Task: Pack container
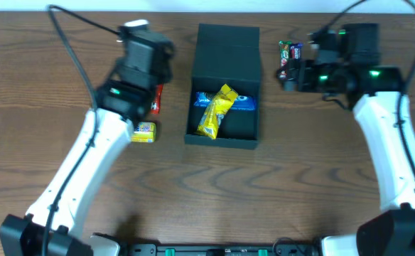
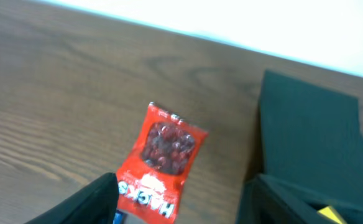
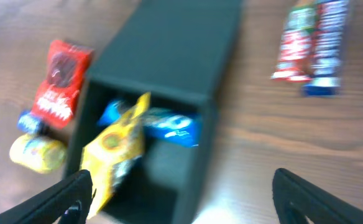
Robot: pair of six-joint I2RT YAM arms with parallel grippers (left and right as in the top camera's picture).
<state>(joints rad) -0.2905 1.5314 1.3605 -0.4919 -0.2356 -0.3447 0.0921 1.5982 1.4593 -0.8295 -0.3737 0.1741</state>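
Note:
The dark container (image 1: pixel 222 135) stands open at the table's middle, its lid flap (image 1: pixel 227 46) folded back. Inside lie a yellow packet (image 1: pixel 216 112) and a blue packet (image 1: pixel 241 102). My left gripper (image 1: pixel 149 64) is open and empty, left of the container. In the left wrist view its fingers (image 2: pixel 181 211) straddle a red packet (image 2: pixel 163 162) from above. My right gripper (image 1: pixel 296 75) is open and empty, right of the container. In the right wrist view its fingers (image 3: pixel 188 205) hover over the table beside the container.
The red packet (image 1: pixel 158 99) and a small yellow candy pack (image 1: pixel 143 131) lie left of the container. Two snack bars (image 1: pixel 288 57) lie at the back right, also in the right wrist view (image 3: pixel 312 46). Cables run along my arms.

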